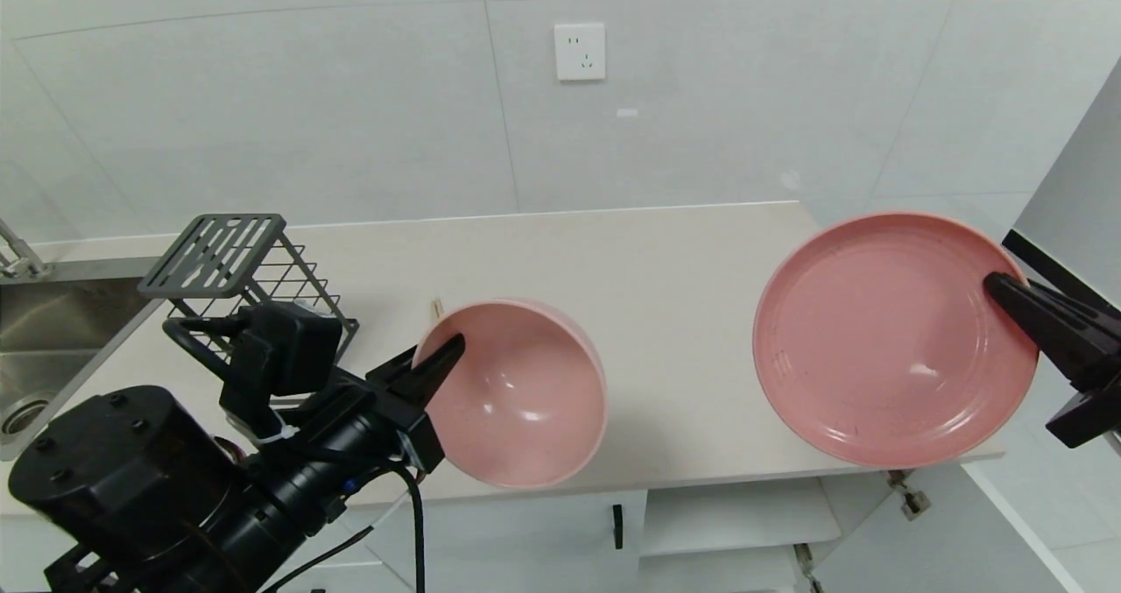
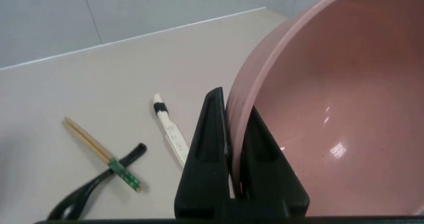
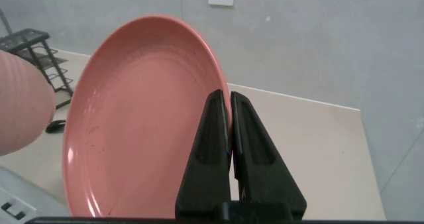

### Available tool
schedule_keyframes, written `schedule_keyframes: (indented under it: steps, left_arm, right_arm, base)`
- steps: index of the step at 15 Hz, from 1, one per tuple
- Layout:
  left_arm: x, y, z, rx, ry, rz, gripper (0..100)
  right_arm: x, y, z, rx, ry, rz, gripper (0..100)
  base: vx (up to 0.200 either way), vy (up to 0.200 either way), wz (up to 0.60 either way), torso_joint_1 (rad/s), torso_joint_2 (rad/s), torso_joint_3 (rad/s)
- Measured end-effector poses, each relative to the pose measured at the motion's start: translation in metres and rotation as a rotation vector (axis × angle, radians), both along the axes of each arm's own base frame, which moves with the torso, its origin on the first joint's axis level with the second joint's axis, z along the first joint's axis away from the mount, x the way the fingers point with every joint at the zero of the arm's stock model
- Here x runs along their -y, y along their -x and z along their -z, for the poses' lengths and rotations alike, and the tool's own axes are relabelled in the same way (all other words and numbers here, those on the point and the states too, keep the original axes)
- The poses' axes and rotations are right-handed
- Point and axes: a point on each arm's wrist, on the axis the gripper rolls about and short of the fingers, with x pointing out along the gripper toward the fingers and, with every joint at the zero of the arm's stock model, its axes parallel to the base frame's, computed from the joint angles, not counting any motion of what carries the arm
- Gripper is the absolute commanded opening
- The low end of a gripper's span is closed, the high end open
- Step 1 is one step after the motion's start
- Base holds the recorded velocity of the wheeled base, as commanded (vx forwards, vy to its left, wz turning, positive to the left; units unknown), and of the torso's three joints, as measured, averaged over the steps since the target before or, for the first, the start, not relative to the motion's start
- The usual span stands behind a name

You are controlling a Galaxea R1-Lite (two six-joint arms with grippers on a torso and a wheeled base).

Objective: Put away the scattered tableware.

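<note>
Gripping a bowl (image 2: 331, 118) left, plate (image 3: 132, 118) right; left wrist view adds chopsticks (image 2: 99, 154), spoon (image 2: 83, 196).

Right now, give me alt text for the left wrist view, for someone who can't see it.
The left gripper clamps the rim of a pink bowl, one finger inside, one outside. Beyond it, on the beige counter, wooden chopsticks lie across a black spoon, beside a white utensil with a black band.

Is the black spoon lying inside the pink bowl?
No, the black spoon lies on the counter, crossing the chopsticks, outside the pink bowl.
</note>
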Motion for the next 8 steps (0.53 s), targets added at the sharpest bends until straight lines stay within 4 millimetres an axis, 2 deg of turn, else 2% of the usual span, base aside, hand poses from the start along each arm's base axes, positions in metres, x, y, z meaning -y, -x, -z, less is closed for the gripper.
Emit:
schedule_keyframes:
  steps: [4,8]
  left_arm:
    - [-0.0009,0.0011,0.0024,-0.011,-0.006,-0.001,0]
    - [-0.0005,0.0014,0.0035,-0.014,-0.008,0.001,0]
  right_arm:
    - [-0.0001,-0.0007,0.0011,-0.008,0.0,0.0,0]
    - [-0.0001,-0.0011,0.0016,-0.009,0.002,0.002,0]
  base:
    - [0.0,0.0,-0.6,0.004,0.0,0.004]
    - [0.0,0.0,0.0,0.0,0.0,0.0]
